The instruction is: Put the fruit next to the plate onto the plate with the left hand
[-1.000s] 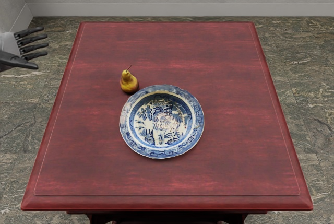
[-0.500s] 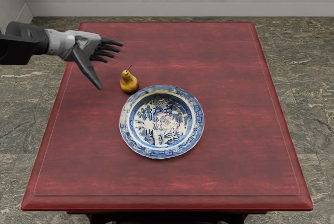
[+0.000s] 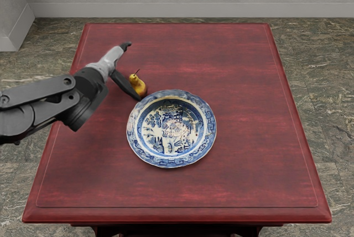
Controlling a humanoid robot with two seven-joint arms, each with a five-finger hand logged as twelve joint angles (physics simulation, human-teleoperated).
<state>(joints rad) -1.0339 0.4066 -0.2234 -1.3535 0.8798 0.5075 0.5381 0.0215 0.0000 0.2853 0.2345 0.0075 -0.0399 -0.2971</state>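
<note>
Setting: a red wooden table (image 3: 249, 71) on a stone-patterned floor, with a grey wall behind.
Change: the left hand (image 3: 114, 60), clear of the table earlier, has swung in from the left edge and is now just beside the pear (image 3: 138, 85).
Hand: seen edge-on, it seems spread and holds nothing; one dark finger (image 3: 124, 84) reaches down by the pear's left side.
Pear: upright on the table, unmoved, at the far-left rim of the plate (image 3: 207, 110).
Plate: blue-and-white, nothing on it.
Meaning: the reach looks nearly done; closing on the pear comes next, and no lift has begun.
</note>
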